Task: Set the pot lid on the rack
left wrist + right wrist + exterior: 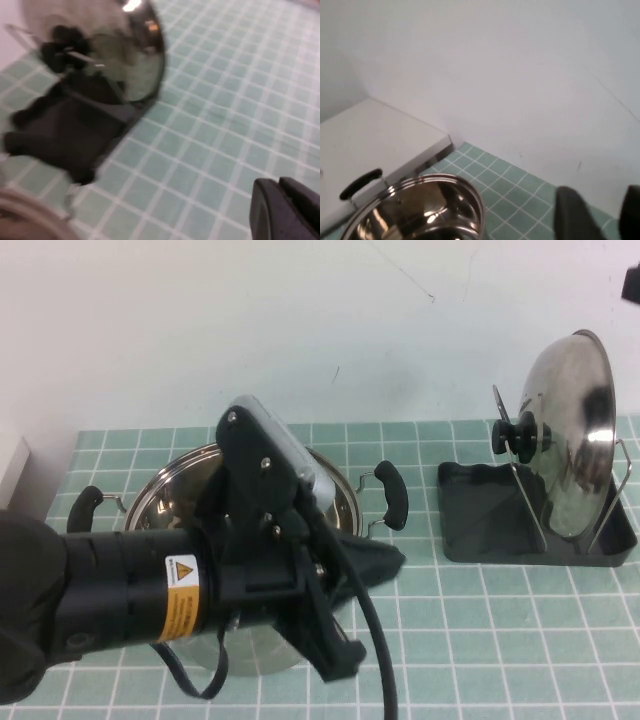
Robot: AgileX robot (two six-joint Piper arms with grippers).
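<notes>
The shiny steel pot lid (575, 430) stands upright on edge in the rack, its black knob (520, 435) facing left between the wire loops. The rack's dark grey tray (490, 525) sits at the right of the table. Both show in the left wrist view, the lid (135, 60) over the tray (65, 130). My left gripper (388, 560) is shut and empty; it hovers over the open pot (340, 490), left of the rack, apart from the lid. Its fingertips (285, 210) show closed together. My right gripper (600, 215) is open and empty, raised at the far right (632, 280).
The deep steel pot with black side handles (392, 495) stands left of centre, largely hidden under my left arm; it also shows in the right wrist view (420, 205). A white box (10, 470) sits at the left edge. Green tiled table surface lies between pot and rack.
</notes>
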